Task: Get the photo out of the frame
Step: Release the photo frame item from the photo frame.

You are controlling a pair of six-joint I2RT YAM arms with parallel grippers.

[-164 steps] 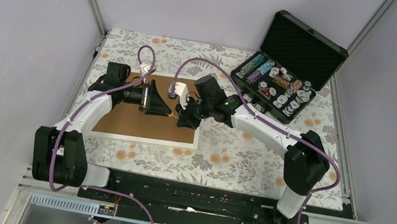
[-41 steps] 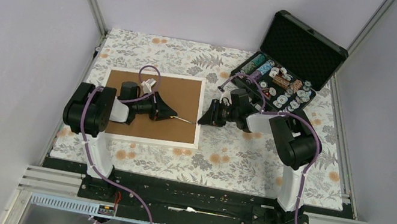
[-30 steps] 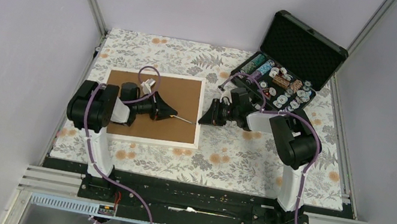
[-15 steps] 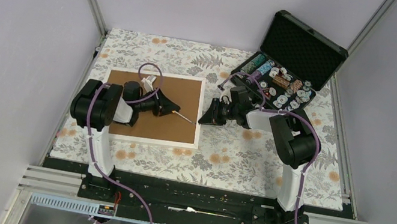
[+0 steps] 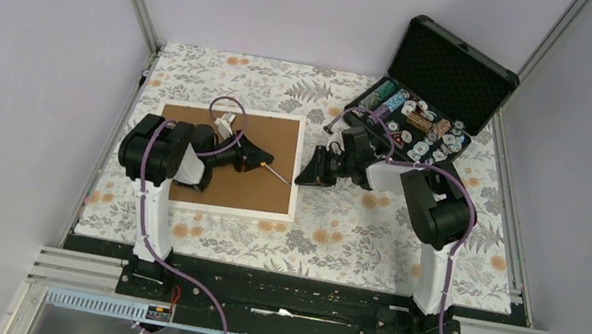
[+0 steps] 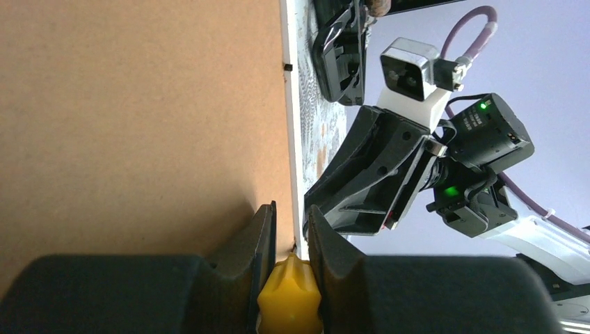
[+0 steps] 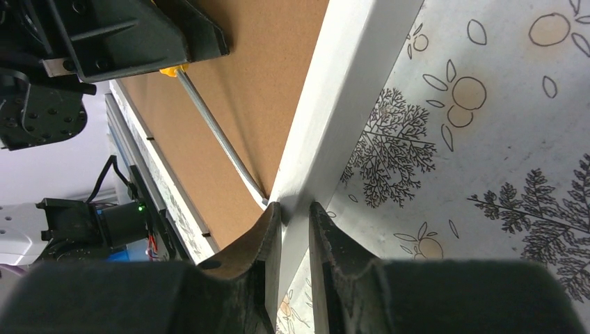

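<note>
The frame [image 5: 280, 133] lies face down on the table, brown back up inside a narrow white border. The photo is hidden under that backing. My left gripper [image 5: 254, 158] hovers over the backing, shut on the yellow handle [image 6: 289, 303] of a screwdriver. Its thin metal shaft [image 7: 219, 139] slants across the board, and the tip rests at the inner side of the right border. There my right gripper [image 7: 295, 212] is shut on the white border [image 7: 348, 90], one finger on each side. In the top view the right gripper [image 5: 302, 177] sits at the frame's right edge.
An open black case [image 5: 454, 71] of poker chips stands at the back right, close behind the right arm. A floral cloth [image 5: 354, 231] covers the table. Small black clips [image 6: 287, 67] sit along the frame's inner edge. Grey walls close in both sides.
The left arm has lowered the screwdriver, so that the tip rests at the frame's right border. The right gripper has closed on that border.
</note>
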